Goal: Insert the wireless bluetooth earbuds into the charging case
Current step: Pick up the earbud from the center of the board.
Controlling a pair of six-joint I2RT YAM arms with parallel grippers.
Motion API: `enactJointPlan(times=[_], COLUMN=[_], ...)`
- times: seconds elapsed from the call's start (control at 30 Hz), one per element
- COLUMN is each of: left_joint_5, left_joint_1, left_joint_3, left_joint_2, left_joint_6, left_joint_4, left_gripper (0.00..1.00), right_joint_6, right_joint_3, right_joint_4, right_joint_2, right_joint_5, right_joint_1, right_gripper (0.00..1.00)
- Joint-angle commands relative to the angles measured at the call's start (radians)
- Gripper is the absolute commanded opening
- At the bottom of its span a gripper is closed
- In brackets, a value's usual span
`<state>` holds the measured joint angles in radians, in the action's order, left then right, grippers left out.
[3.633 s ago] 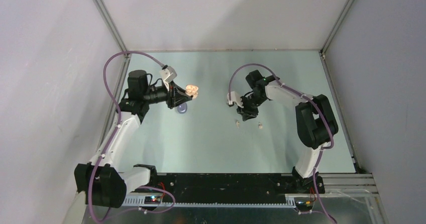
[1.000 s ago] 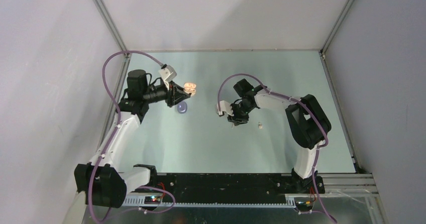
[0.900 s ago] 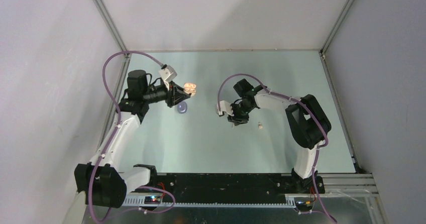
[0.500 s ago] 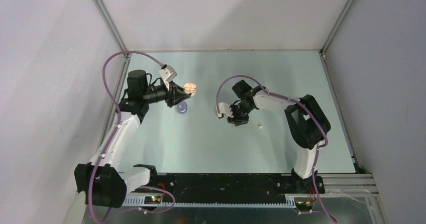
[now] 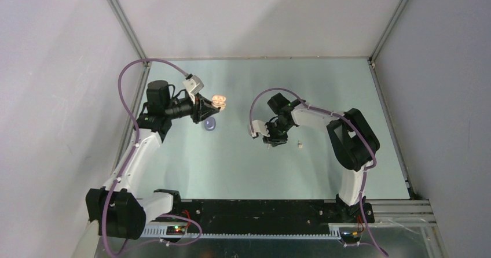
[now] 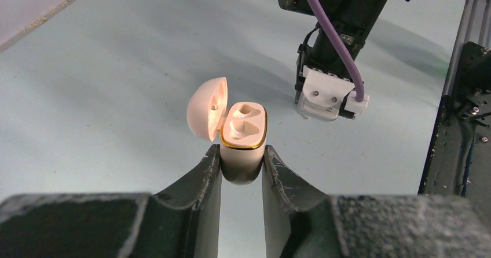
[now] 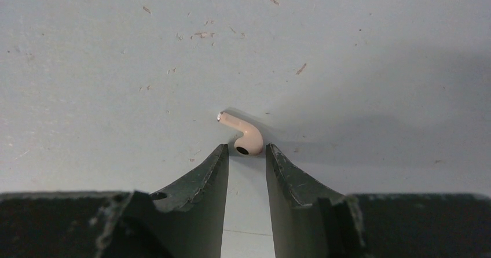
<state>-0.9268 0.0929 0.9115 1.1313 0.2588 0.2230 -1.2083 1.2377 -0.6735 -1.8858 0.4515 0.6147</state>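
Right pincer (image 7: 247,151) open around one earbud (image 7: 244,135) by its head

Left pincer (image 6: 241,159) clamps the open charging case (image 6: 243,135) aloft; second earbud (image 5: 300,145) lies on the table (image 5: 243,165) — a shallow tip grip could let it twist or drop.

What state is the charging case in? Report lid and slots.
Open: charging case lid swung back, both slots empty, clamped by left tool.

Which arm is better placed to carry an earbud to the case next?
Right. Its end effector has an earbud between the open fingertips, while the left end effector is occupied gripping the open charging case, both sockets empty. A second earbud lies on the table beside the right arm.
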Motion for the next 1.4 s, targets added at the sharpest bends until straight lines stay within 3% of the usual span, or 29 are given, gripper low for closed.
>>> enactJointPlan(times=[0.0, 0.87, 1.13, 1.37], left_joint_5=[-0.008, -0.013, -0.015, 0.024], left_joint_1=[-0.010, -0.010, -0.012, 0.000], left_joint_3=[-0.007, -0.013, -0.013, -0.025], left_joint_2=[-0.014, -0.002, 0.000, 0.027], left_joint_6=[-0.005, -0.012, -0.012, -0.070], left_joint_4=[-0.038, -0.056, -0.061, -0.161], left_gripper=[0.00, 0.00, 0.00, 0.00], right_joint_6=[-0.023, -0.016, -0.001, 0.010], right_joint_3=[0.019, 0.036, 0.039, 0.040], right_joint_4=[-0.015, -0.017, -0.022, 0.006], right_joint_2=[-0.017, -0.029, -0.011, 0.140], right_joint_5=[0.000, -0.003, -0.005, -0.157], right_joint_1=[0.009, 0.012, 0.012, -0.004], right_gripper=[0.34, 0.31, 0.16, 0.08])
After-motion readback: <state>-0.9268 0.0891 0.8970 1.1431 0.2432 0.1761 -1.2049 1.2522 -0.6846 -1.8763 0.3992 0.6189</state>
